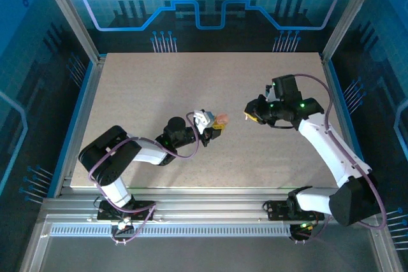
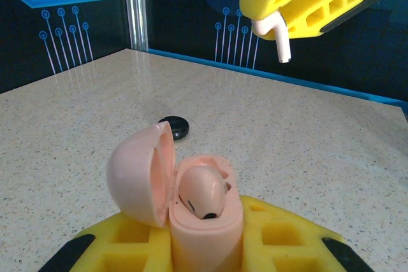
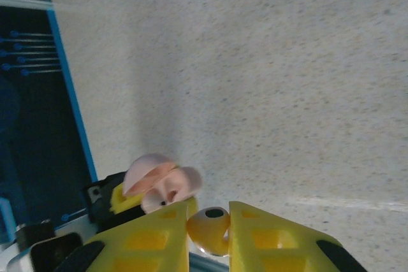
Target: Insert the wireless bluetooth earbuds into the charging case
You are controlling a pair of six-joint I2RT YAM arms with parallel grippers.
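Left claw (image 1: 211, 127) clamped on open case (image 2: 207, 227), mid-surface. Right claw (image 1: 254, 111) clamped on earbud (image 2: 278, 39), well apart from it. Risk: stem misaligned with slot, hits lid (image 2: 137, 173), or bud slips loose.

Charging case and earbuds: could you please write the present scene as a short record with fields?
charging case: lid open, clamped in the left pincer
seated earbud: already lying in the case
held earbud: pinched in the right pincer, in the air, apart from the case
black disc: small, lying on the table beyond the case
remaining step: the held earbud is not yet in the case
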